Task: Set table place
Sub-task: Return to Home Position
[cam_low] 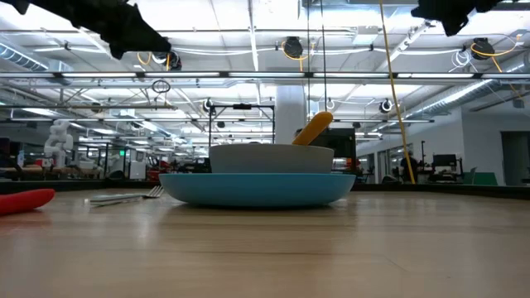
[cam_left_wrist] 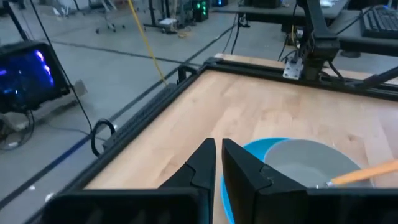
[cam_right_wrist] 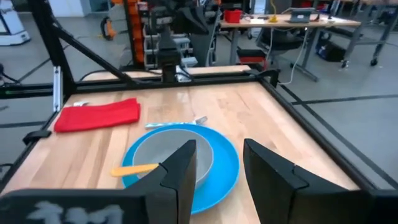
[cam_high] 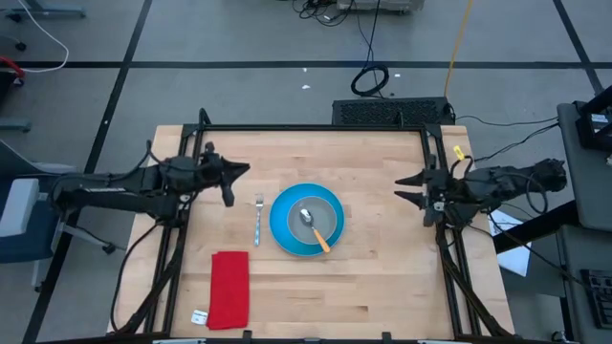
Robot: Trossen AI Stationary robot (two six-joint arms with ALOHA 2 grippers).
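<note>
trouble would come if my left gripper (cam_left_wrist: 219, 152), pressed nearly together, or right gripper (cam_right_wrist: 219, 149), spread empty, dipped and clipped the spoon (cam_right_wrist: 134, 168) ahead.

You have open table (cam_high: 387, 282) right of the blue plate (cam_high: 279, 227). On its left the fork (cam_high: 258, 220) lies just beside it (a narrow gap), with the red cloth (cam_high: 229, 289) near that. The orange handle of the spoon (cam_high: 316, 232) juts above the grey bowl (cam_high: 326, 214).
</note>
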